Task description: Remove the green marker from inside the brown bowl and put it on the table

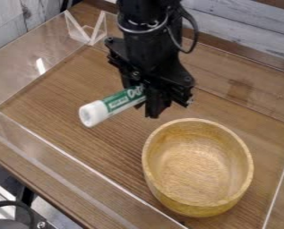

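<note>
My black gripper (pixel 151 97) points straight down over the table (pixel 73 98), left of and behind the brown bowl (pixel 199 167). It is shut on the green marker (pixel 113 103), which sticks out level to the left with its white cap end leading. The marker hangs above the tabletop, outside the bowl. The bowl of light tan wood sits at the front right, and nothing shows inside it.
Low clear acrylic walls (pixel 37 156) border the tabletop on the left and front. A clear acrylic stand (pixel 84 34) is at the back left. The arm's black body rises to the top of the view.
</note>
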Controlling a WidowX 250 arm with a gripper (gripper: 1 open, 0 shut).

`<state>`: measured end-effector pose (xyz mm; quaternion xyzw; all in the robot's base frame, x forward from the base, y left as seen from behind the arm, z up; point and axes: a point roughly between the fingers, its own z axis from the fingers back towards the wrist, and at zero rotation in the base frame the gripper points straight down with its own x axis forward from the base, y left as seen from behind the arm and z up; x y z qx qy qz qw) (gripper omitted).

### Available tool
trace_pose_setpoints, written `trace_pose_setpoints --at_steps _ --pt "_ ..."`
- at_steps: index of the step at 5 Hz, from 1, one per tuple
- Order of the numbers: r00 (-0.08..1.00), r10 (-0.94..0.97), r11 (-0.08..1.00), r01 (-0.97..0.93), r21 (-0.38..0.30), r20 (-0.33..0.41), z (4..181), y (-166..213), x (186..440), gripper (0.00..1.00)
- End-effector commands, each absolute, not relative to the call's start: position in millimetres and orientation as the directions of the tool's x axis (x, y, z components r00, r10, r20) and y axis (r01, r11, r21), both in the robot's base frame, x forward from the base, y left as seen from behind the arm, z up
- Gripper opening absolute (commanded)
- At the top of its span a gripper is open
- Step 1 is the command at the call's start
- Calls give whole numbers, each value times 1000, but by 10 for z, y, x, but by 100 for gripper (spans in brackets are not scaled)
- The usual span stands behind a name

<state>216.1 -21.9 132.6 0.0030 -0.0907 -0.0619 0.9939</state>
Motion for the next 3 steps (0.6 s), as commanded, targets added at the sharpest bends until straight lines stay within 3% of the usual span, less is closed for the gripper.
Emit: trace_pose_setpoints --at_steps 1,3 --pt "972 -119 993 118 16 203 1369 -198 2215 0" --pt "973 -118 993 117 13 197 1316 -171 2248 0"
